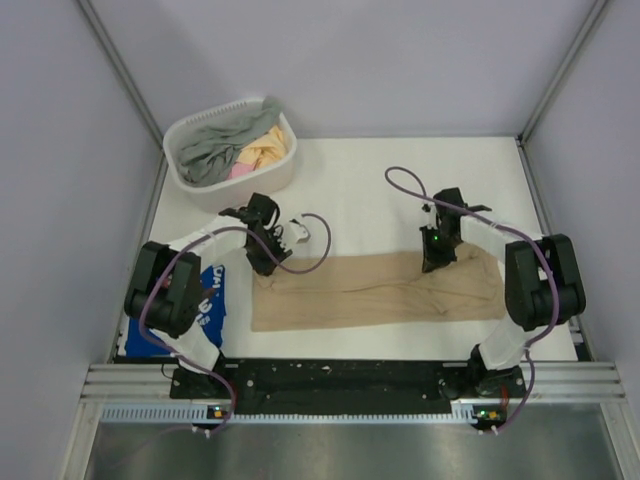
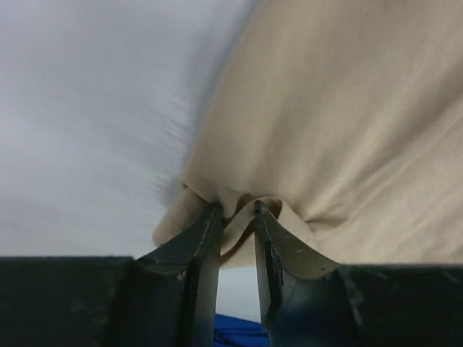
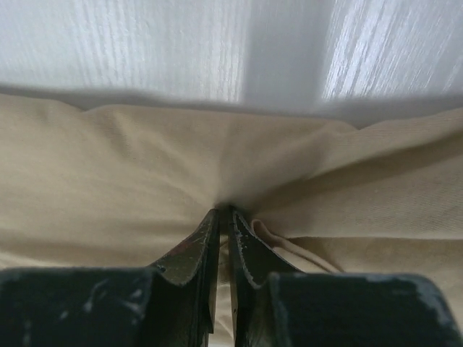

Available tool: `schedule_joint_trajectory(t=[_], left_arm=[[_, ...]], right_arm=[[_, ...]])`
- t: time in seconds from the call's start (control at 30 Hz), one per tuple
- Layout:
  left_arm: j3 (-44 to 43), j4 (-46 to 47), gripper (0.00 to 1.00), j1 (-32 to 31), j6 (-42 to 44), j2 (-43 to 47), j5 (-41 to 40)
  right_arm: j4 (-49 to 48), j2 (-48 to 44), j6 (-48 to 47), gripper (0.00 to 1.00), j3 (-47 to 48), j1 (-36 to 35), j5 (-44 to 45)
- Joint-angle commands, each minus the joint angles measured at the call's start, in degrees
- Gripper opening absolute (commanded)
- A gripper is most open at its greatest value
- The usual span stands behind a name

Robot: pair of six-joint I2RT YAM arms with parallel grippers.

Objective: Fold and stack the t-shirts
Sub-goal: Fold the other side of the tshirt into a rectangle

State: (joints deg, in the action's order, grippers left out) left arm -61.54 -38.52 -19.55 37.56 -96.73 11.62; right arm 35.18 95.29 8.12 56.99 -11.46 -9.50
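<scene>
Both arms are down on the tan garment [image 1: 375, 290]; it lies spread in a long band across the near half of the white worktop [image 1: 360, 190], wider than it is deep, with soft creases running through it.

The left end effector [image 1: 268, 262] sits at the garment's far left corner; from the left wrist view it [image 2: 236, 210] is partly open around a small bunched fold of the tan cloth [image 2: 347, 130], the fabric puckering up between the two dark fingers [image 2: 202, 246].

The right end effector [image 1: 436, 262] is on the far edge toward the garment's right end; the right wrist view has it [image 3: 224, 213] pinched almost fully together on the tan fabric [image 3: 108, 181], wrinkles fanning out from the grip.

The blue t-shirt [image 1: 205, 310] lies at the near left of the worktop, partly hidden under the left arm, with white lettering showing; a sliver of it [image 2: 231, 336] shows below the left fingers.

At the far left corner stands a white basket [image 1: 283, 172], a grey garment [image 1: 215, 145] heaped in it beside yellow and pink cloth.
</scene>
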Motion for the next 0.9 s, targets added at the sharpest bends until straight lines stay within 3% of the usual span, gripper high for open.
schedule_joint_trajectory(t=[0.0, 0.13, 0.43, 0.57, 0.7, 0.77, 0.87], left_arm=[[6.5, -3.3, 0.29, 1.6, 3.9, 6.0, -3.2], [8.3, -5.6, 0.31, 3.5, 4.3, 8.7, -3.5], [8.0, -12.1, 0.47, 5.0, 8.7, 13.1, -6.0], [5.0, -16.4, 0.51, 5.0, 9.5, 15.2, -1.6], [2.8, -17.9, 0.59, 4.8, 11.3, 17.5, 7.6], [3.2, -16.7, 0.61, 4.7, 13.4, 17.9, 8.9], [3.5, -15.7, 0.65, 4.1, 17.9, 17.5, 9.7]], right_arm=[[0.4, -2.6, 3.3, 0.08, -2.0, -0.1, 2.6], [2.1, -4.7, 3.9, 0.08, -3.1, -0.1, 2.7], [6.0, -13.3, 6.9, 0.1, -7.1, -0.1, 1.0], [8.9, -16.5, 8.0, 0.12, -6.7, -0.1, -3.0], [12.1, -19.0, 8.4, 0.22, -4.5, -0.1, -2.4], [12.0, -19.6, 8.8, 0.34, -3.3, 0.0, 2.2], [11.1, -18.6, 9.7, 0.4, -1.7, 0.2, 8.4]])
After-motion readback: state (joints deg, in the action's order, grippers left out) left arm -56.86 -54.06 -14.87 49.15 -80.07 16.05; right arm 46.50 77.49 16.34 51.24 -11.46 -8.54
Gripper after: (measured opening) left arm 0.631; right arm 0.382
